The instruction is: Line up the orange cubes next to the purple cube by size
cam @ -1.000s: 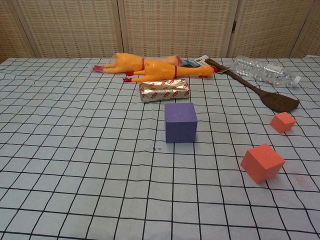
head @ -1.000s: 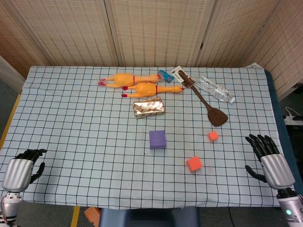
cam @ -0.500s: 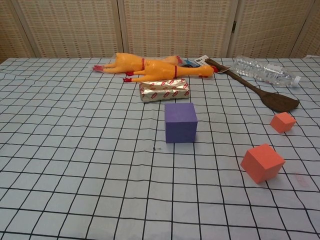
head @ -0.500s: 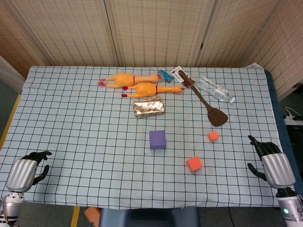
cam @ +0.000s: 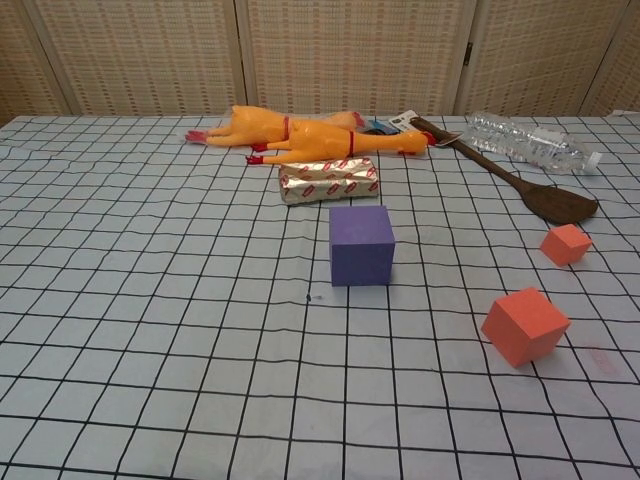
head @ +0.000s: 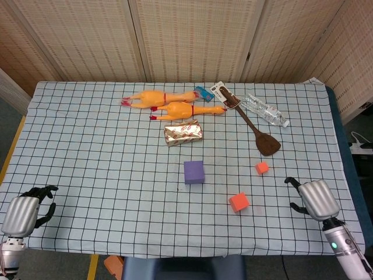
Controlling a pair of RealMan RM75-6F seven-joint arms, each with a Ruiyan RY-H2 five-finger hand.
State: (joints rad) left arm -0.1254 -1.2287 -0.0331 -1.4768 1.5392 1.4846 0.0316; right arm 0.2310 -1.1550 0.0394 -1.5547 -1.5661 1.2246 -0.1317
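Note:
The purple cube [head: 194,172] [cam: 361,244] sits near the middle of the checked cloth. A small orange cube [head: 261,168] [cam: 565,244] lies to its right, just below the spatula. The larger orange cube [head: 238,202] [cam: 525,325] stands nearer the front edge, turned at an angle. My right hand [head: 315,198] hovers low at the front right, to the right of the larger orange cube and apart from it, holding nothing. My left hand [head: 23,213] hangs at the front left corner, far from the cubes and empty. The chest view shows neither hand.
At the back lie two yellow rubber chickens [head: 169,103] [cam: 300,135], a foil packet [head: 183,132] [cam: 329,180], a brown spatula [head: 256,129] [cam: 520,182] and a crushed plastic bottle [head: 265,111] [cam: 530,143]. The table's front edge runs just below both hands.
My right hand has swung left over the table toward the larger orange cube, its fingers now turned down and leftward. The left hand shifted only slightly. The cubes have not moved.

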